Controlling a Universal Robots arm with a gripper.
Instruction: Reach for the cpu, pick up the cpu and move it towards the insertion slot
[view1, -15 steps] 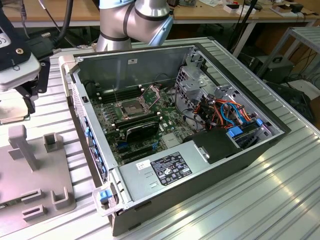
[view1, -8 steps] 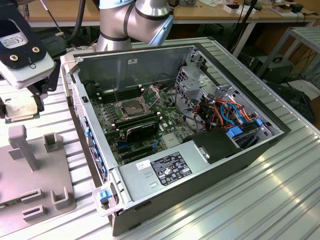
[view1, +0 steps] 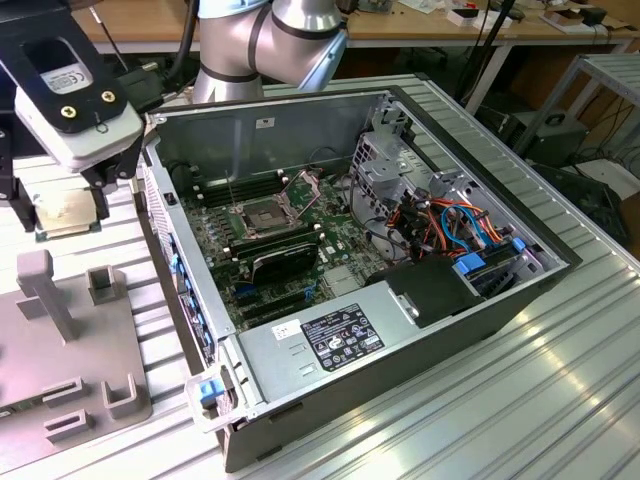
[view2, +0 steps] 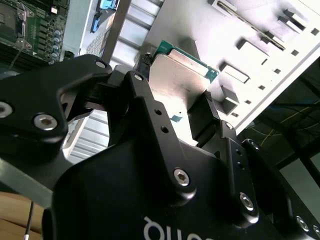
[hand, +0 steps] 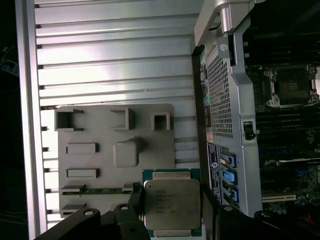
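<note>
The cpu (view1: 66, 214) is a thin silvery-beige square on a green base, held level in the air to the exterior view's left of the open computer case. My gripper (view1: 62, 205) is shut on it, a black finger (view1: 103, 190) pressing each opposite edge. In both wrist views the cpu (hand: 172, 202) (view2: 181, 75) sits between the fingers (hand: 134, 200) (view2: 146, 67). The insertion slot (view1: 262, 215) is a silver-framed square socket with a dark centre and its lid raised, on the motherboard inside the case, to the exterior view's right of the gripper. It is seen too in the first wrist view (hand: 292, 85).
A grey fixture plate (view1: 60, 350) with raised blocks and slots lies below the gripper on the ribbed aluminium table (view1: 500, 400). The case wall (view1: 175, 265) stands between gripper and motherboard. A black finned block (view1: 285, 260), drive cage (view1: 390, 165) and coloured cables (view1: 455, 225) crowd the case.
</note>
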